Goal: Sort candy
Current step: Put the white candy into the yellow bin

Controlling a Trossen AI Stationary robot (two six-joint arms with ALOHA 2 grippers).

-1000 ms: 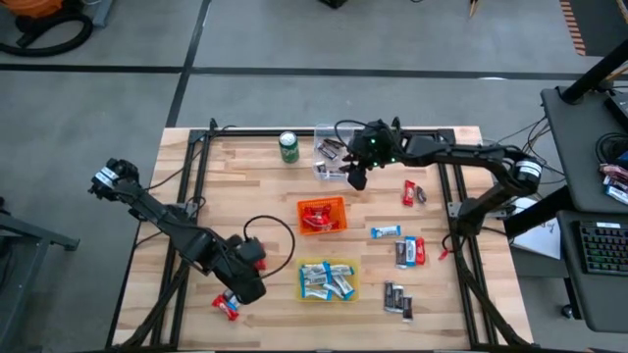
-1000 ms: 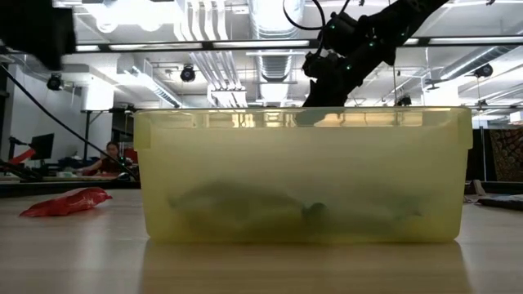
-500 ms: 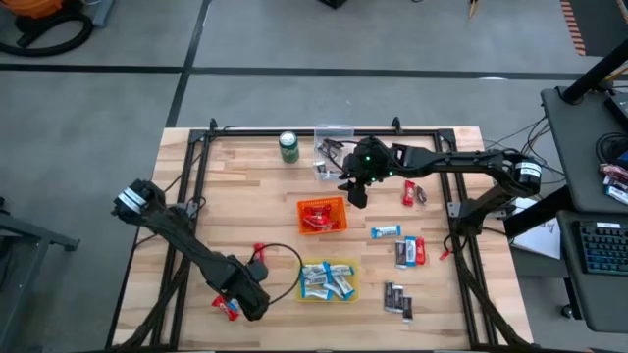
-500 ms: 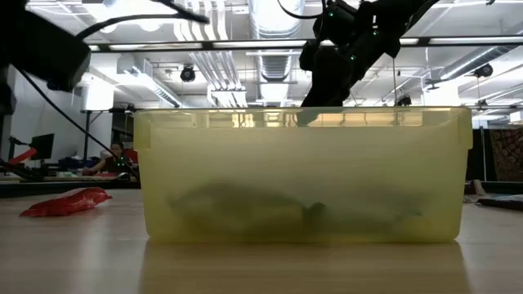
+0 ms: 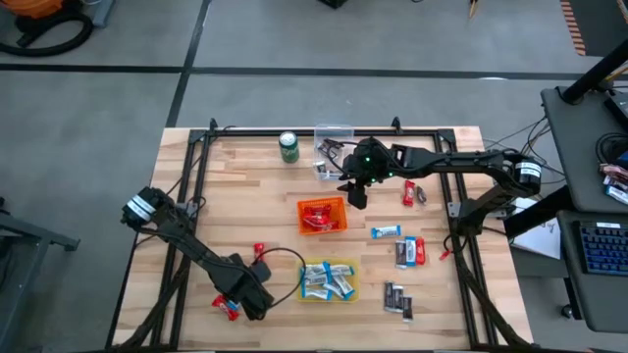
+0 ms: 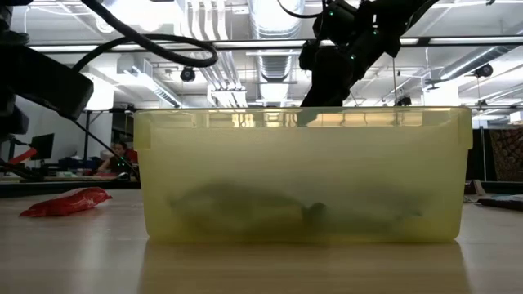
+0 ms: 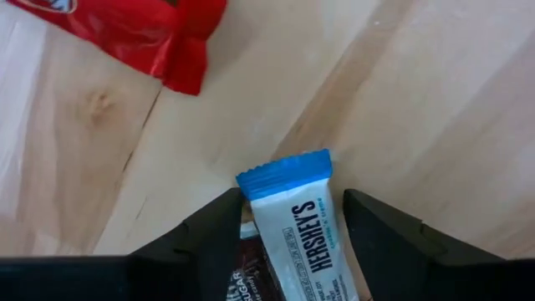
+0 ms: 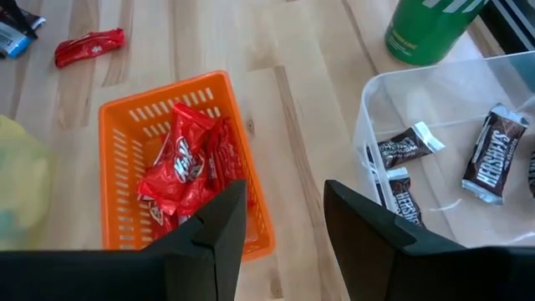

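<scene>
My tabletop (image 5: 245,186) is pale wood planks under a workshop ceiling. Candy lies sorted and loose: red bars in the orange bin (image 8: 125,159), blue-and-white ones in the yellow bin (image 5: 328,280), dark ones in the clear bin (image 8: 435,92), more scattered toward the right edge. My left hand (image 7: 288,230) sits low near the front-left corner, fingers spread, a blue-and-white bar (image 7: 297,226) lying between them ungripped, a red bar (image 7: 125,33) just beyond. My right hand (image 8: 284,213) hovers apart and empty between orange and clear bins. Open wood remains at left.
</scene>
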